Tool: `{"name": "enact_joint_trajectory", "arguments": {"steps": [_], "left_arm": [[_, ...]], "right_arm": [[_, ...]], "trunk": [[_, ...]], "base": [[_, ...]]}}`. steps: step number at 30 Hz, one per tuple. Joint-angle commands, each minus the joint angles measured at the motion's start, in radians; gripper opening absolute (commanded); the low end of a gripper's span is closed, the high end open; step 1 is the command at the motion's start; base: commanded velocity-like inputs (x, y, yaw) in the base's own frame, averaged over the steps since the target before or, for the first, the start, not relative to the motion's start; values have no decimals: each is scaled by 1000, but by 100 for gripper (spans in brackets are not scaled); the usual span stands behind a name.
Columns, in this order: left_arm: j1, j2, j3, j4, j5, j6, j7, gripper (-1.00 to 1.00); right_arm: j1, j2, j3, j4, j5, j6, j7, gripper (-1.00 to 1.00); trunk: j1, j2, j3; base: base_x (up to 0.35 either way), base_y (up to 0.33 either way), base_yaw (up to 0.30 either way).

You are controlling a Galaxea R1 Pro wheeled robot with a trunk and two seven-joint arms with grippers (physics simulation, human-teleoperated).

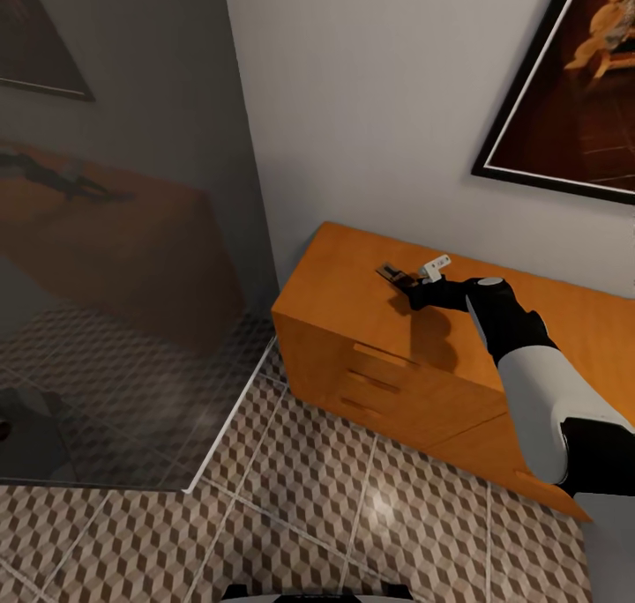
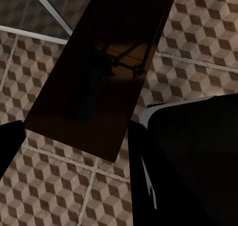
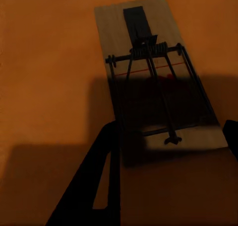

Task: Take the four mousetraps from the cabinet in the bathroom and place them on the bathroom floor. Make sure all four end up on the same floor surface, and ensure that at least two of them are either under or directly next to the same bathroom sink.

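Jaws apparently astride mousetrap (image 3: 157, 77) atop cabinet (image 1: 353, 277).

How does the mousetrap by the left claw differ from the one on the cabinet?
The left mousetrap shows against the bathroom floor; the right mousetrap lies flat on the cabinet, between the right claw's open fingers. The left mousetrap is nearly black in shadow; the right mousetrap shows pale wood. Both are rectangular boards with wire parts.

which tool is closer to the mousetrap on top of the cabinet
Right. The right tool is over the cabinet at the mousetrap; the left tool holds another mousetrap above the floor tiles.
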Motion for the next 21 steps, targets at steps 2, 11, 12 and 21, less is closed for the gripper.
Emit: {"name": "enact_joint_trajectory", "arguments": {"steps": [2,11,12,21], "left_arm": [[-1,0,-9,3,-1,-4,12,-100],[-1,0,-9,3,-1,-4,12,-100],[-1,0,-9,3,-1,-4,12,-100],[-1,0,-9,3,-1,-4,12,-100]], "right_arm": [[0,1,-4,7,13,9,10,-100],[0,1,-5,7,13,9,9,-100],[0,1,-5,7,13,9,9,-100],[0,1,-5,7,13,9,9,-100]], "trunk": [[1,-1,2],[1,-1,17],[1,-1,18],[1,-1,33]], "base": [[0,0,0],[0,0,0],[0,0,0],[0,0,0]]}}
